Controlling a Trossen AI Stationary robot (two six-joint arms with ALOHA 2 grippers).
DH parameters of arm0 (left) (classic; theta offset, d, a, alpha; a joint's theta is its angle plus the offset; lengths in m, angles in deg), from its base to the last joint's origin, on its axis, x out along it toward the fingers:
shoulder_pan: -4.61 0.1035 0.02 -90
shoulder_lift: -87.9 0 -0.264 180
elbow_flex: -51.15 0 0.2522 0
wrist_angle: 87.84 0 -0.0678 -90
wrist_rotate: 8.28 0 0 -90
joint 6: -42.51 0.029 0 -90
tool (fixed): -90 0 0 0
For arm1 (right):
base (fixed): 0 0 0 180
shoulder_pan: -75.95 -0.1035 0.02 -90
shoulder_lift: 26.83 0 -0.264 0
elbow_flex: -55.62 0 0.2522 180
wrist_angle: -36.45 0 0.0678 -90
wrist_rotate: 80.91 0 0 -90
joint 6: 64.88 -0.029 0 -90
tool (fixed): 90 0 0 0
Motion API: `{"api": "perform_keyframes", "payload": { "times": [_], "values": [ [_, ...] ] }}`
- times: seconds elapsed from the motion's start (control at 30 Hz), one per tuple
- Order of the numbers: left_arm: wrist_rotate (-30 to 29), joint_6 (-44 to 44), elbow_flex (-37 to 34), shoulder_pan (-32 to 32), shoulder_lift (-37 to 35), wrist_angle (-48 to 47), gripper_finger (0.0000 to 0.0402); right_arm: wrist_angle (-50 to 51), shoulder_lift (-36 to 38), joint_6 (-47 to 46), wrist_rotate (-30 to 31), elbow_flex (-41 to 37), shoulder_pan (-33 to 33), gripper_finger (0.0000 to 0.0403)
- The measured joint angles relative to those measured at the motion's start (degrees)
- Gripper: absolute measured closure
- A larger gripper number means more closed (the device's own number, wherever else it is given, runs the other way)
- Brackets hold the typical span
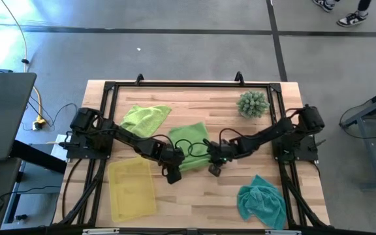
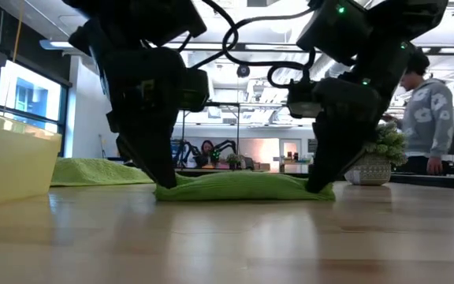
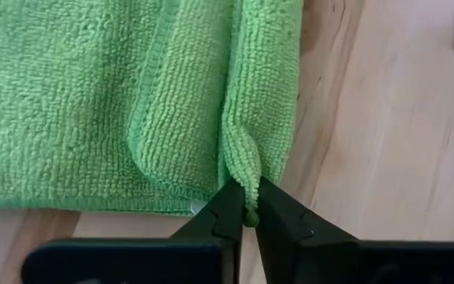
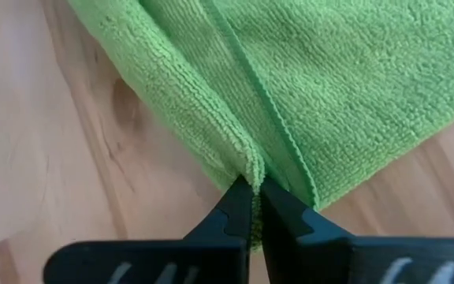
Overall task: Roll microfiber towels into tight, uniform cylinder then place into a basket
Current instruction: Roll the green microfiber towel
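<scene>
A lime green microfiber towel (image 1: 191,145) lies mid-table with a narrow strip folded over along its near edge; in the low view the towel (image 2: 243,186) is a low flat band. My left gripper (image 1: 173,172) is shut on the strip's left end and my right gripper (image 1: 214,168) on its right end. A second lime towel (image 1: 145,118) lies crumpled at the far left. A teal towel (image 1: 261,201) lies bunched at the near right. The yellow basket (image 1: 133,190) stands at the near left. My left gripper (image 3: 248,211) pinches the end of the folded-over strip (image 3: 243,162) between its two fingertips, at the towel's left side edge, several layers thick. The fingers slant down from above. The towel lies flat on the table. My right gripper (image 4: 254,189) pinches the other end of the folded strip (image 4: 239,154) between its fingertips, at the towel's right side edge. The fingers come slanting down from above. The fold rises slightly at the tips; the rest of the towel rests on the table.
A spiky green plant (image 1: 252,104) in a pot stands at the far right. Bare wood lies between the basket and the teal towel. A person (image 2: 428,118) stands beyond the table's right side.
</scene>
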Motion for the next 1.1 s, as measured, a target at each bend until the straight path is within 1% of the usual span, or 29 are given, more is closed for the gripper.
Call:
{"api": "perform_keyframes", "payload": {
  "times": [0.1, 0.23, 0.37, 0.47, 0.5, 0.57, 0.7, 0.73, 0.8, 0.93, 1.03, 1.1],
  "values": [
    [0.12, 2.29, 0.00, 0.00, -1.33, -1.89, 0.0365, -0.14, -0.10, 1.11, 0.09, 0.00, 0.22, 0.0402],
    [0.11, 5.09, 0.02, 0.59, -5.21, -5.96, 0.0336, 0.14, -0.16, 1.61, -0.12, -0.05, 0.24, 0.0402],
    [-0.08, 6.39, 0.02, 0.85, -9.49, -6.49, 0.0311, 0.33, -0.21, 1.68, -0.22, -0.05, 0.24, 0.0402],
    [-0.65, 10.49, 0.04, -0.59, -10.05, -4.96, 0.0297, 0.15, -0.24, 1.52, -0.24, -0.11, 0.24, 0.0402],
    [-1.01, 12.45, -0.02, -1.31, -10.05, -4.41, 0.0293, 0.16, -0.25, 1.52, -0.24, -0.11, 0.24, 0.0402],
    [-1.78, 16.42, 0.16, -2.79, -8.86, -0.36, 0.0288, 0.05, -0.25, 1.52, -0.27, -0.13, 0.24, 0.0402],
    [-6.10, 23.20, 0.04, -4.91, -5.16, 5.76, 0.0284, -0.06, -0.27, 1.68, -0.30, -0.16, 0.24, 0.0402],
    [-7.06, 24.20, 0.02, -5.11, -4.55, 6.06, 0.0284, -0.28, -0.27, 1.68, -0.31, -0.18, 0.24, 0.0402],
    [-8.13, 25.52, 0.07, -5.11, -3.32, 7.41, 0.0286, -0.21, -0.29, 1.70, -0.31, -0.20, 0.24, 0.0402],
    [-9.73, 25.83, 0.04, -4.77, -1.55, 6.96, 0.0291, -0.41, -0.32, 1.72, -0.33, -0.22, 0.24, 0.0402],
    [-10.00, 25.66, 0.07, -3.63, -0.58, 5.83, 0.0295, -0.49, -0.32, 1.72, -0.33, -0.22, 0.24, 0.0402],
    [-11.49, 25.35, 0.00, -2.94, -0.24, 4.48, 0.0297, -0.56, -0.32, 1.82, -0.34, -0.22, 0.24, 0.0402]
  ]
}}
